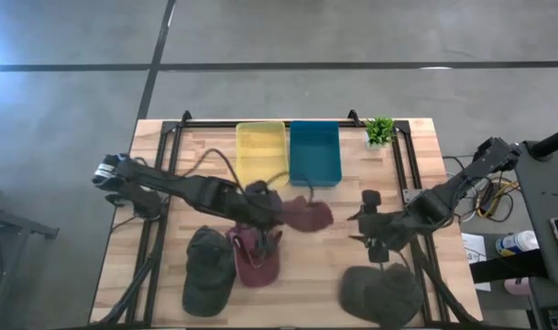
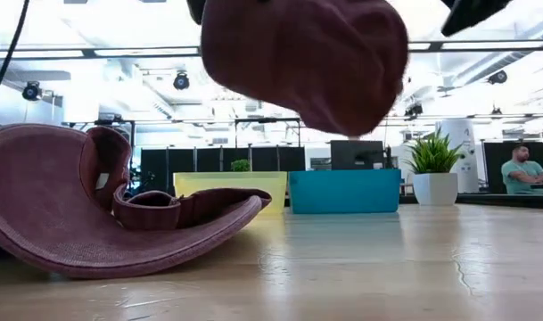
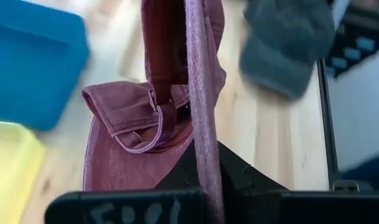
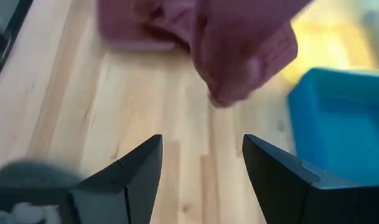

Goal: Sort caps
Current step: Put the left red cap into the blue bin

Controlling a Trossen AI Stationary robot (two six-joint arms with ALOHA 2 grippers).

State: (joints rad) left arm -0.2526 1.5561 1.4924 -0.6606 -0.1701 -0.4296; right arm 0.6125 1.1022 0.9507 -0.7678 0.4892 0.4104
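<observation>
Blur hides much of my left wrist view; the left hand (image 1: 277,213) itself sits partly under the maroon cap (image 1: 306,214) it clenches by the brim, lifted above the surface (image 1: 352,202). Yellow bin (image 1: 260,151) and teal bin (image 1: 314,151) look empty. My right hand (image 1: 375,240) hovers released near an olive cap (image 1: 381,291). Second maroon cap (image 1: 255,258) and another olive cap (image 1: 208,270) lie nearby.

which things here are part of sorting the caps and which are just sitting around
Job: held maroon cap in left gripper; maroon cap on table; two olive caps; yellow bin; teal bin; right gripper.
Lying about: plant.
</observation>
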